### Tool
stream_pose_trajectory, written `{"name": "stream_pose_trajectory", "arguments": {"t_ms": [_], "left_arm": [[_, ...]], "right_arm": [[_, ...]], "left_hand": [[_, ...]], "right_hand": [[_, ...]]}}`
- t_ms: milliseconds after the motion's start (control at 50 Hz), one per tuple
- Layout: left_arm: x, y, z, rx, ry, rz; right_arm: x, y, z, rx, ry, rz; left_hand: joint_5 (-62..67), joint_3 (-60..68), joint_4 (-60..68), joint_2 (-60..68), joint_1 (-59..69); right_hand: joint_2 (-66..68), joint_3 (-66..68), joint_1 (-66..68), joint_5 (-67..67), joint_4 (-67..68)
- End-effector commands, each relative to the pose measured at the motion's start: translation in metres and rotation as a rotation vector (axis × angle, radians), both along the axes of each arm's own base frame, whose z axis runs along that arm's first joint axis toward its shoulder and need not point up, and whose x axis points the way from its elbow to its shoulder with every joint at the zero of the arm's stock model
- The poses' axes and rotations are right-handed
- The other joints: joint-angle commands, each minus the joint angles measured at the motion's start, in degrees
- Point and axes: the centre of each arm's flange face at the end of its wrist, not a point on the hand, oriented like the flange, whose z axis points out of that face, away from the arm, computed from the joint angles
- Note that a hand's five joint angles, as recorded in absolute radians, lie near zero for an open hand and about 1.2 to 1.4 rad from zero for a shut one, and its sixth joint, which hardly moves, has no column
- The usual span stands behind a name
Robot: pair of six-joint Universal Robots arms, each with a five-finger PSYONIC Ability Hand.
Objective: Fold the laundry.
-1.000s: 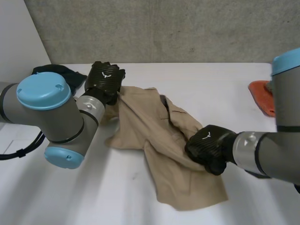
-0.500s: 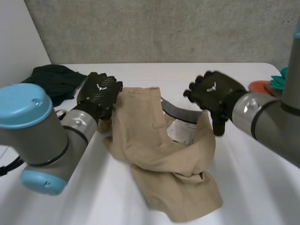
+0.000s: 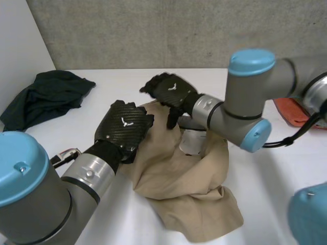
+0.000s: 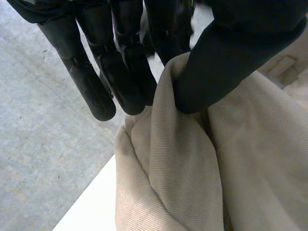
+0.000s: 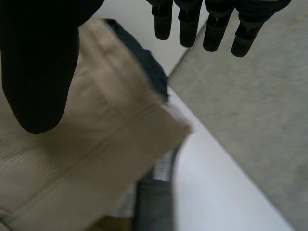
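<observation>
Our left hand (image 3: 124, 128) is clamped on the tan trousers (image 3: 196, 204). In its wrist view the thumb and fingers pinch a raised fold of the cloth between them, at the garment's edge on that hand's side. From that grip the trousers lie crumpled on the white desk (image 3: 278, 176), and a white label (image 3: 193, 144) shows in the opened waist just beside our right hand.

Our right hand (image 3: 168, 92) hovers over the far edge of the trousers, just past the left hand. Its fingers are straight and held apart from the thumb, with nothing between them, and the waistband lies under its palm. We cannot tell whether the thumb touches the cloth.

Well away from both hands, a dark green garment (image 3: 48, 94) lies bunched out beyond the left hand. An orange thing (image 3: 291, 109) lies behind the right arm. A grey concrete wall (image 3: 153, 30) stands beyond the desk.
</observation>
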Motion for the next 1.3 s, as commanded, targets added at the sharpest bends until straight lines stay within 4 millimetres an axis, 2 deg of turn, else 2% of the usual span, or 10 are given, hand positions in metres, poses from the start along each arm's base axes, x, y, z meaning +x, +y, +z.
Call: {"name": "stream_pose_trajectory", "arguments": {"t_ms": [20, 100, 180, 300, 500, 920, 1060, 1140, 1200, 1300], "left_arm": [[0.0, 0.008, 0.003, -0.003, 0.001, -0.017], [0.0, 0.007, 0.003, -0.004, 0.002, -0.011], [0.003, 0.002, 0.003, -0.008, 0.007, 0.007], [0.015, -0.012, 0.014, -0.039, 0.036, 0.109], [0.062, -0.039, 0.031, -0.01, 0.196, 0.367], [0.033, -0.111, -0.057, 0.362, 0.237, 0.244], [0.026, -0.108, -0.083, 0.539, 0.184, 0.209], [0.024, -0.109, -0.077, 0.543, 0.192, 0.193], [0.024, -0.112, -0.057, 0.488, 0.219, 0.185], [0.03, -0.105, 0.029, 0.249, 0.331, 0.165]], "right_arm": [[0.011, -0.004, -0.046, 0.084, 0.01, 0.033], [0.01, -0.008, -0.049, 0.083, 0.015, 0.005], [0.001, -0.022, -0.029, 0.022, 0.008, -0.122], [-0.035, -0.03, 0.022, -0.067, -0.001, -0.263], [-0.064, 0.005, 0.056, -0.157, 0.082, -0.305], [-0.091, 0.054, 0.06, -0.102, 0.13, -0.295], [-0.093, 0.055, 0.067, -0.117, 0.119, -0.306], [-0.094, 0.054, 0.068, -0.122, 0.119, -0.31], [-0.096, 0.054, 0.075, -0.147, 0.116, -0.318], [-0.108, 0.058, 0.114, -0.309, 0.111, -0.361]], "left_hand": [[12.9, 11.4, 11.3, 11.2, 14.7], [12.9, 11.4, 11.3, 11.2, 14.7], [2.5, 1.0, 0.9, 0.9, 4.3], [-55.6, -57.2, -57.3, -57.3, -53.9], [-57.1, -58.6, -58.7, -58.7, -55.3], [-54.4, -55.9, -56.0, -56.1, -52.6], [-34.7, -36.3, -36.4, -36.4, -33.0], [12.8, 11.3, 11.2, 11.1, 14.6], [12.9, 11.4, 11.3, 11.2, 14.7], [12.9, 11.4, 11.3, 11.2, 14.7]], "right_hand": [[17.2, 17.2, 15.9, 16.7, 17.1], [67.4, 67.5, 66.2, 66.9, 67.3], [67.5, 67.6, 66.3, 67.0, 67.4], [67.5, 67.6, 66.3, 67.0, 67.4], [67.5, 67.6, 66.3, 67.0, 67.4], [67.5, 67.6, 66.3, 67.0, 67.4], [67.5, 67.6, 66.3, 67.0, 67.4], [67.5, 67.6, 66.3, 67.0, 67.4], [67.5, 67.6, 66.3, 67.0, 67.4], [67.5, 67.6, 66.3, 67.0, 67.4]]}}
